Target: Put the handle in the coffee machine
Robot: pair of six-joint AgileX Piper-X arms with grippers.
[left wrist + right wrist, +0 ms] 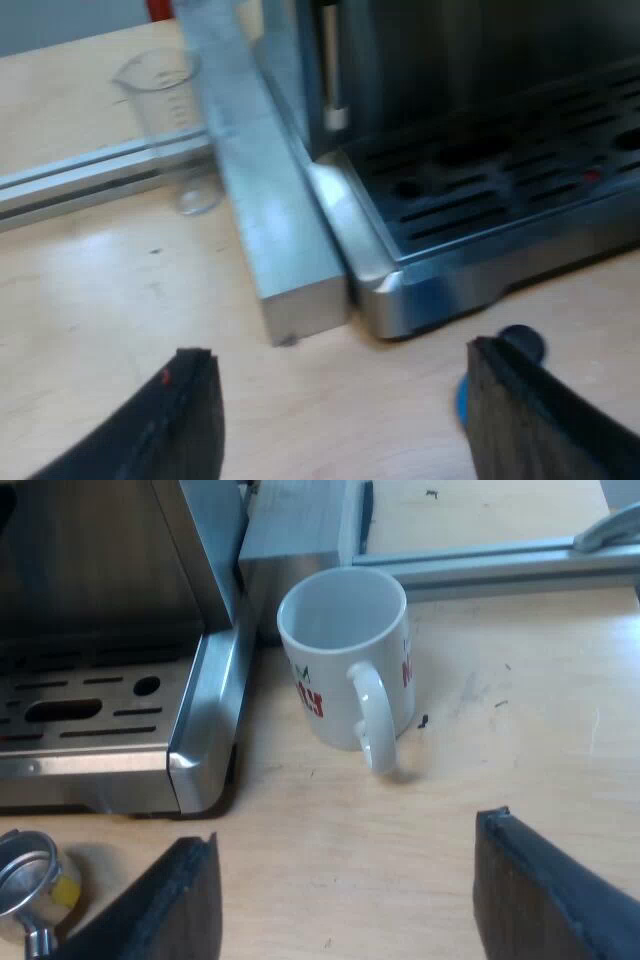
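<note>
Jaws of our right claw [345, 830] gape empty over the desk [520, 730]. Holder [25, 872] lies just beside it, off a corner of the machine [205, 750], neck pointing back towards us. Left claw [337, 348], open too, hovers by the tamper [520, 345]; right seems nearer.

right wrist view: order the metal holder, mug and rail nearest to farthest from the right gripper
1. Metal holder, on the table close beside the right gripper.
2. Mug, upright ahead of the gripper, by the espresso machine corner.
3. Rail, beyond the mug.
</note>
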